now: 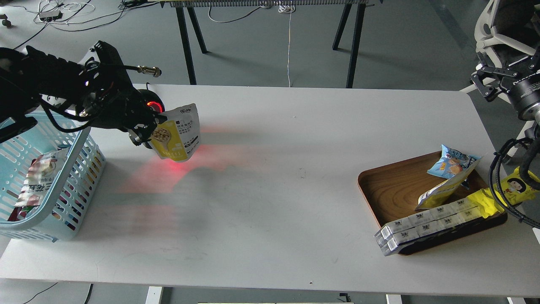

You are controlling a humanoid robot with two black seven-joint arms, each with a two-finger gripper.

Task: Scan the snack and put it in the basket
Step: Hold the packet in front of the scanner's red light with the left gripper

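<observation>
My left gripper (148, 131) is shut on the snack (177, 134), a yellow and white pouch picturing a spoon of beans. It holds the pouch in the air above the table's left part, right of the basket (76, 177). A red scanner glow falls on the pouch's lower edge and on the table under it. A black scanner with a red ring (152, 104) stands just behind the gripper. The light blue basket stands at the left edge and holds a red and white packet (38, 179). My right gripper (485, 82) is off the table at the far right, open and empty.
A brown wooden tray (392, 190) at the right holds a small blue chip bag (451, 162), a yellow-white pouch (441, 190), a long white box (426, 223) and a yellow wrapper with a cartoon face (517, 185). Black cables (504, 177) hang by the tray.
</observation>
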